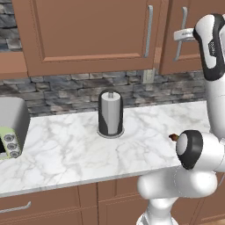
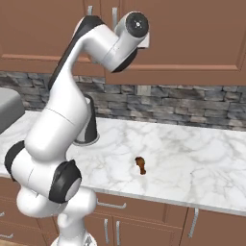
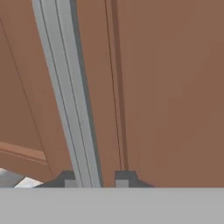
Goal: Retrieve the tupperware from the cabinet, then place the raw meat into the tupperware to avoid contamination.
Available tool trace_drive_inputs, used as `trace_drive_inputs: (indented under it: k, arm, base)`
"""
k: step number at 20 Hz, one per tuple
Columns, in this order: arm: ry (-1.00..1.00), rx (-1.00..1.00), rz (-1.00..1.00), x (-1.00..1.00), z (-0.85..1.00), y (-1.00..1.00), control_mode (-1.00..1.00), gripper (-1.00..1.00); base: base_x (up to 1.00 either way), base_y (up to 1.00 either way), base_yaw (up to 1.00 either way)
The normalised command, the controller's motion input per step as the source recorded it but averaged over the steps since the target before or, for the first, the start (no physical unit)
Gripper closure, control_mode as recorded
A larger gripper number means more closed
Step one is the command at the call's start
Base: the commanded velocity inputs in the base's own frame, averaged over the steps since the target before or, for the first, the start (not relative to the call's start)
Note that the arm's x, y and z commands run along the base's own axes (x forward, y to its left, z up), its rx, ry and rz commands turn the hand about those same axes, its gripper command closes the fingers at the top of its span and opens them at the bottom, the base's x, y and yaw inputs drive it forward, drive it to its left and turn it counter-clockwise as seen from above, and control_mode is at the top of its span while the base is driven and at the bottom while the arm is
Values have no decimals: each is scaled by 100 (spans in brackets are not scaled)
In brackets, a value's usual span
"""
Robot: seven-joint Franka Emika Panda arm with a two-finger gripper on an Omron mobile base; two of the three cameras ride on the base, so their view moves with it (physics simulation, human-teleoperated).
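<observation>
Now | gripper point(image 3: 97, 177) clamps one handle point(image 3: 65, 94) | one raw meat point(image 2: 141, 165) | counter point(image 1: 79, 149)

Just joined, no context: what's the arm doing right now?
The arm has its claw up at the cabinet, with one of the door's silver handles running between the fingertips. The doors look closed, so the tupperware is not out yet. The raw meat lies bare on the marble counter, apart from the paper towel roll.

Toaster point(image 1: 11, 127) apparently cut off at left
</observation>
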Motion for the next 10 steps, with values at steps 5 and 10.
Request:
trace_drive_inputs:
  k: [5, 10]
  arm:
    - [-7, 1, 10, -31, 9, -39, -100, 100]
    - [-3, 4, 9, -38, 2, -39, -100, 100]
  base:
    - [0, 0, 0]
    - [0, 0, 0]
